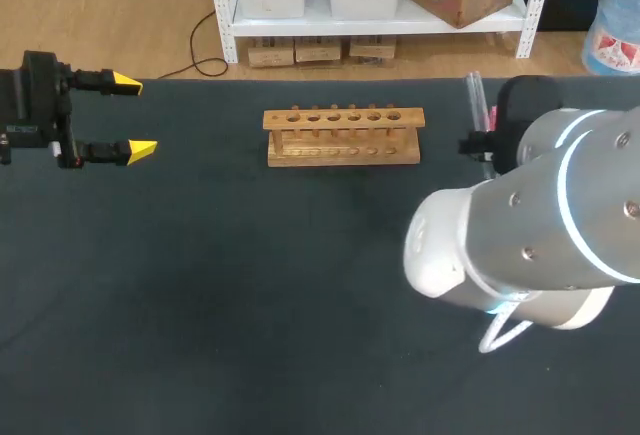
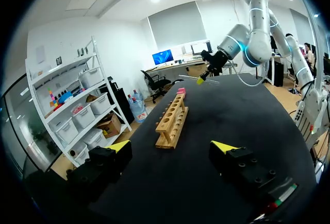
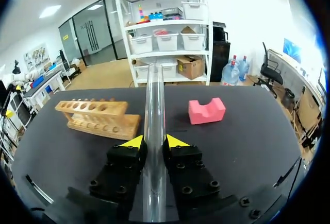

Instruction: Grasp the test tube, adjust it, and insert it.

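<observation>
Grasp done: my right fingers (image 3: 135, 142) grip clear glass test tube (image 3: 154, 100) | left fingers (image 2: 119, 145) open | next, I think: aim it at wooden rack (image 1: 343, 136)

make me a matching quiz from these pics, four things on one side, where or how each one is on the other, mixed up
1 clear glass test tube
2 light wooden rack with a row of holes
3 pink notched foam block
4 left gripper

a open, holding nothing
b lying on the dark table, past the rack's end
c clamped in the right gripper
d standing upright, all holes empty

Pairs: 1-c, 2-d, 3-b, 4-a
</observation>
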### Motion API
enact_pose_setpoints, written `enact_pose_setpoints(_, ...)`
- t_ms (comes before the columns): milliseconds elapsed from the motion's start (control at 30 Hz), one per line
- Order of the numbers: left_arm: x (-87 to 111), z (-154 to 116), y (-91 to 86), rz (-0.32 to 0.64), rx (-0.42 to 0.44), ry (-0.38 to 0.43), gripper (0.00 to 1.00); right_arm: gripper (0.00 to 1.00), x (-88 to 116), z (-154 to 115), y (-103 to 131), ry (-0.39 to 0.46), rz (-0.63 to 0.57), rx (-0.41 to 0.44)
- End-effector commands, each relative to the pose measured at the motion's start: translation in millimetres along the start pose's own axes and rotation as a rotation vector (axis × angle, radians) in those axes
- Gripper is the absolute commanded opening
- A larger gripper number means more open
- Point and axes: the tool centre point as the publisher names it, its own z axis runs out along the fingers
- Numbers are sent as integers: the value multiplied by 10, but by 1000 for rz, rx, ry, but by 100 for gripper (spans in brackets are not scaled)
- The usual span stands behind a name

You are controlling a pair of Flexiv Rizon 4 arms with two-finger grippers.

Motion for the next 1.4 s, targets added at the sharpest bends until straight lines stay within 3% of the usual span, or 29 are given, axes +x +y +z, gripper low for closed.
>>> enact_pose_setpoints(33, 16, -1, -6, 3, -4, -5, 100, 0, 75, -152, 145, -6, 0, -8)
enact_pose_setpoints(267, 16, -1, -6, 3, -4, -5, 100, 0, 191, -223, 460, 20, -43, -85)
enact_pose_setpoints(600, 16, -1, -6, 3, -4, -5, 100, 0, 341, -65, 759, 51, -78, -127)
enact_pose_setpoints(1400, 16, -1, -6, 3, -4, -5, 100, 0, 449, 120, 1136, 51, -83, -110)
